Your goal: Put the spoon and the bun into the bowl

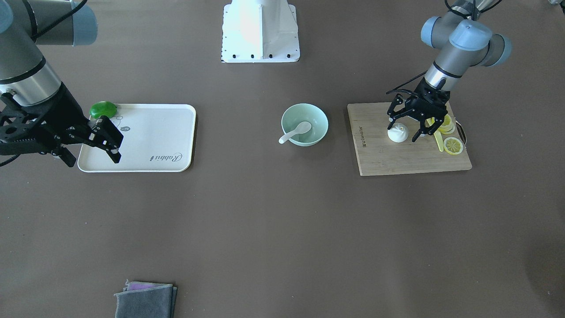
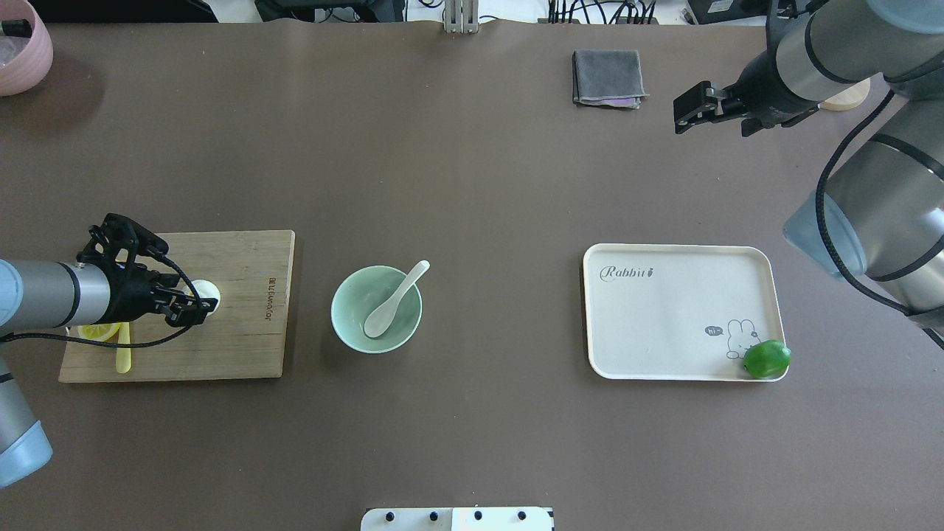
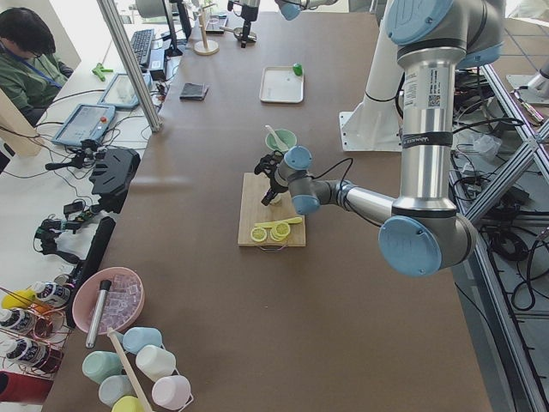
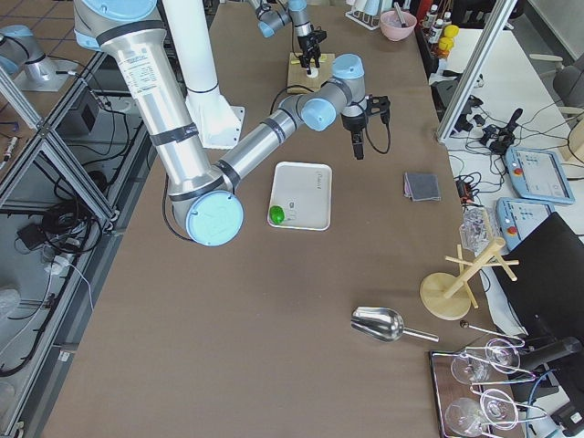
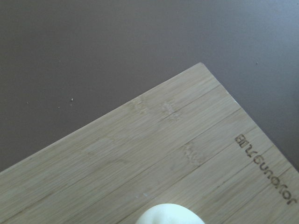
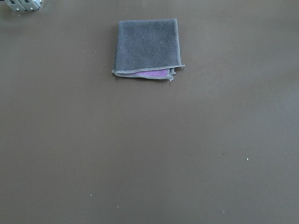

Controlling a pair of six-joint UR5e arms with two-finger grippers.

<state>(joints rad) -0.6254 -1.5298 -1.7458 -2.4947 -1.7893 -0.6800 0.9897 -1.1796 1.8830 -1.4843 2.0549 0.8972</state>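
Note:
The white spoon (image 1: 295, 131) lies in the mint-green bowl (image 1: 320, 117) at the table's middle, scoop inside and handle over the rim; the overhead view shows the spoon (image 2: 391, 306) and bowl (image 2: 346, 324) too. The white bun (image 1: 397, 133) sits on the wooden cutting board (image 1: 397, 159). My left gripper (image 1: 405, 129) is open and low over the board, its fingers on either side of the bun (image 2: 210, 293). The bun's top (image 5: 170, 215) shows at the bottom edge of the left wrist view. My right gripper (image 1: 92, 159) is open, empty and high above the table (image 2: 712, 122).
Lemon slices (image 1: 453, 145) and a slim yellow-green knife (image 1: 438, 140) lie on the board beside the bun. A cream tray (image 2: 678, 317) holds a green lime (image 2: 766, 358). A folded grey cloth (image 2: 608, 76) lies on the operators' side. A pink bowl (image 2: 22, 55) stands at a corner.

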